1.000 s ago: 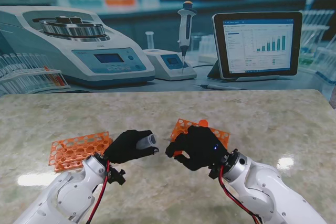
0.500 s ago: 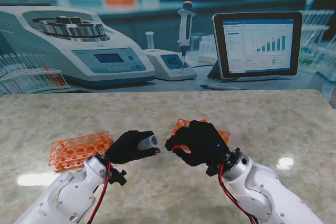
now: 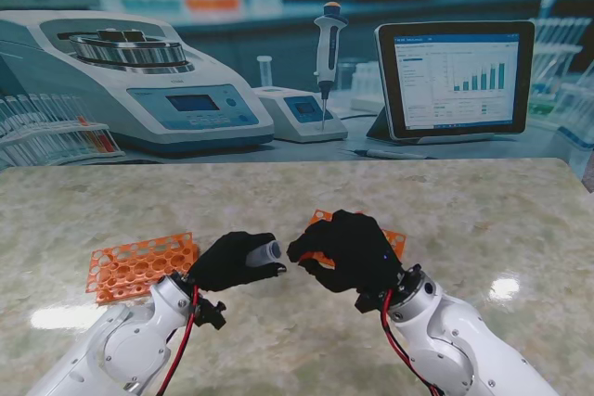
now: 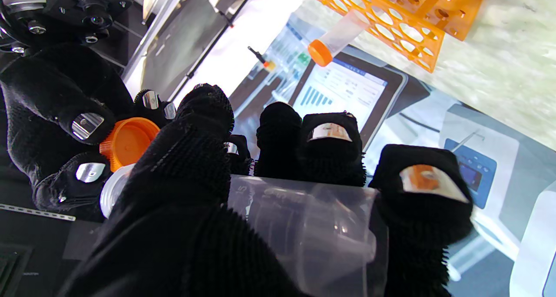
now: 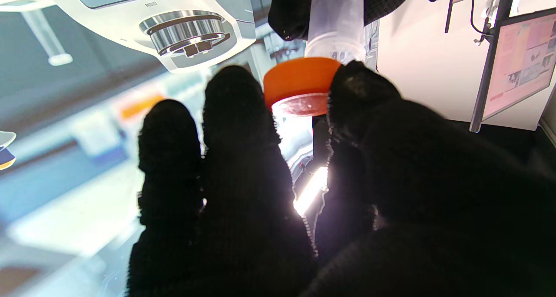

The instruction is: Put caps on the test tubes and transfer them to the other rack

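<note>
Marbled bench top (image 3: 483,201), backed by a printed lab scene. Took the open tube (image 3: 263,252) as the marker for everything else.

Well to the left of the tube: left rack (image 3: 139,266), orange, lying flat near the bench's near edge, within that arm's reach for a later drop-off, by my guess.

Just left of the tube: left hand (image 3: 232,261), black-gloved, fingers curled round the clear barrel and thumb pressed across it. Held it roughly level, mouth turned rightward, presumably so the rim stayed bare for the lid.

Near the tube's mouth: orange cap (image 5: 299,82), pinched between thumb and fingertips of the right hand (image 3: 348,252), the remaining fingers curled in loosely. Sat a short way off the rim; not yet seated or threaded. Looked roughly square to the opening in the right wrist view, a fair start for a twist.

Right of the tube, partly hidden behind that hand: right rack (image 3: 394,240), orange too. Carried one already capped tube (image 4: 336,36) in a hole, as seen from the left wrist.

Judged the capping step as mid-way: closing the gap, then pressing and turning next, with cross-threading or a slipped barrel as the likely risks.
</note>
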Available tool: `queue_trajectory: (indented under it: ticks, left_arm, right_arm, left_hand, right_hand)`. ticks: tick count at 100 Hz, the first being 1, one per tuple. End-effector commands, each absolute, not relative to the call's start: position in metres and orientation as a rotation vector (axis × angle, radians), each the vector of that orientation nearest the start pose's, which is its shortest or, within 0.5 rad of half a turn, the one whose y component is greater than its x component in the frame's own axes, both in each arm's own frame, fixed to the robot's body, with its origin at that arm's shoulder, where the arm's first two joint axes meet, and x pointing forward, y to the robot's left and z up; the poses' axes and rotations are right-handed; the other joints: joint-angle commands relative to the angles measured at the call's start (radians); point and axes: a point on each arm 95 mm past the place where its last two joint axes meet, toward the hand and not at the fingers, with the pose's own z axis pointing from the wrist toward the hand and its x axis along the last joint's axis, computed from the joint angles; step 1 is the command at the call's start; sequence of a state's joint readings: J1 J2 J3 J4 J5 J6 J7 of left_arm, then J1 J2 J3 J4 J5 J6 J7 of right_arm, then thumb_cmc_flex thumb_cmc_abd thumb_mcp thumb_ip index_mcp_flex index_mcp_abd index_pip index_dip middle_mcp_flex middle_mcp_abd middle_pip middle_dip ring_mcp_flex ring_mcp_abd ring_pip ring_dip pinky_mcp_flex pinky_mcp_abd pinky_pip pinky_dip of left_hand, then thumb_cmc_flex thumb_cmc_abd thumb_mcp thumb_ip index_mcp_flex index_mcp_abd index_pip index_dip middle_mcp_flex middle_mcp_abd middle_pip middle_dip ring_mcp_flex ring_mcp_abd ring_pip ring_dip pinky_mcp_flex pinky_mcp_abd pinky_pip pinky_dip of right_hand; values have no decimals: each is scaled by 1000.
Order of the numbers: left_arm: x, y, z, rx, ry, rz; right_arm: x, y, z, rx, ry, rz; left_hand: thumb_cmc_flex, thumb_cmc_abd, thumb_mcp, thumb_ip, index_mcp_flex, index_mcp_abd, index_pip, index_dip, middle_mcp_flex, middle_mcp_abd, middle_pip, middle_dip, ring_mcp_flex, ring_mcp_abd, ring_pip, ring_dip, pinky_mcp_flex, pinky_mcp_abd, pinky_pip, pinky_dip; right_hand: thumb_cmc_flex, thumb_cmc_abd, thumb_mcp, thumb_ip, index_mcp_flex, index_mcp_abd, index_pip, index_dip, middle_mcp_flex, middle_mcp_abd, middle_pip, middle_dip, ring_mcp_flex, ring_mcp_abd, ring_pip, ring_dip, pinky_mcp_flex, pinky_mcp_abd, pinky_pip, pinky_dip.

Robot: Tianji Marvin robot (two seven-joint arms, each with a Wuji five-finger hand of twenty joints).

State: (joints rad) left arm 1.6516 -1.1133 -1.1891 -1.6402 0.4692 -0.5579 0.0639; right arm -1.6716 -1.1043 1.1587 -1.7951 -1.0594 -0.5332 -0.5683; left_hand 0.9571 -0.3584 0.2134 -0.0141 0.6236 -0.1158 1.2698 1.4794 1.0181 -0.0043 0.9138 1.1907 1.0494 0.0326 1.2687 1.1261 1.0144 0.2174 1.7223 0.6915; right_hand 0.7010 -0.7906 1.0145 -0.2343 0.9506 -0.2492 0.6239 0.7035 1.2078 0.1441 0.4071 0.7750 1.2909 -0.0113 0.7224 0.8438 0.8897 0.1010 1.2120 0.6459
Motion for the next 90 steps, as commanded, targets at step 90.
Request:
queue_trajectory:
  ticks: [90]
  left_arm:
    - [345, -53, -306, -1295, 1377, -2424]
  right_arm:
    - [319, 101, -247, 589, 1178, 2442]
  left_hand:
    - [33, 44, -10, -7, 7, -59, 82, 65, -14, -45, -1, -5, 0, -18, -5, -10, 28, -35, 118, -27]
  right_hand:
    - [175, 69, 203, 111, 52, 21, 41, 32, 107, -207, 95, 21, 10, -67, 49, 9, 14, 3, 23, 23]
